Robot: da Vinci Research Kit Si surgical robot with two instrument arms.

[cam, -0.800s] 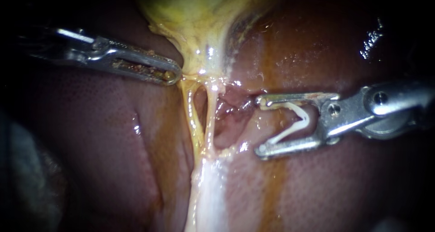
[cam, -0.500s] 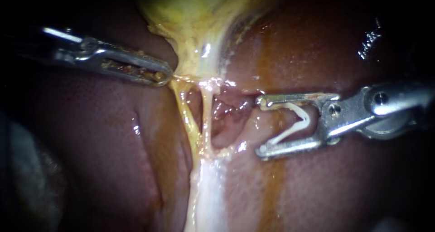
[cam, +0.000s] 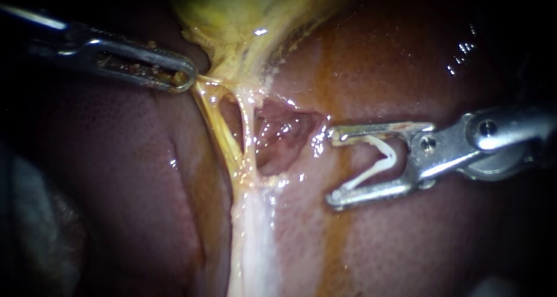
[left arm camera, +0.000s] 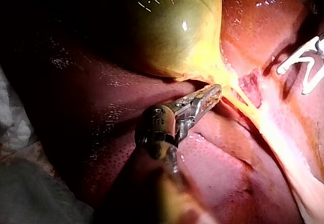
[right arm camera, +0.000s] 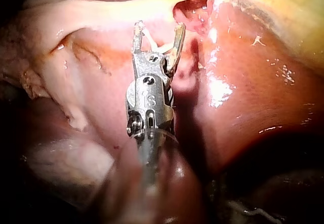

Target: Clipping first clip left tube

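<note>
Pulling the left tube (cam: 219, 131) taut, left instrument (cam: 180, 79) clamped on the gallbladder (cam: 243, 18), lets the right instrument's (cam: 333, 167) spread jaws carry their clip (cam: 377, 158) squarely across.

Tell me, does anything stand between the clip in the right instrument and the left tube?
Yes. The right tube stands between the clip, held in the right instrument, and the left tube, close beside it.

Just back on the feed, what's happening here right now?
The left instrument grips the gallbladder at its lower edge, holding the left tube and the right tube stretched below it. The right instrument carries an open white clip between its jaws, over the liver, apart from both tubes. The clip is not yet around the left tube.
</note>
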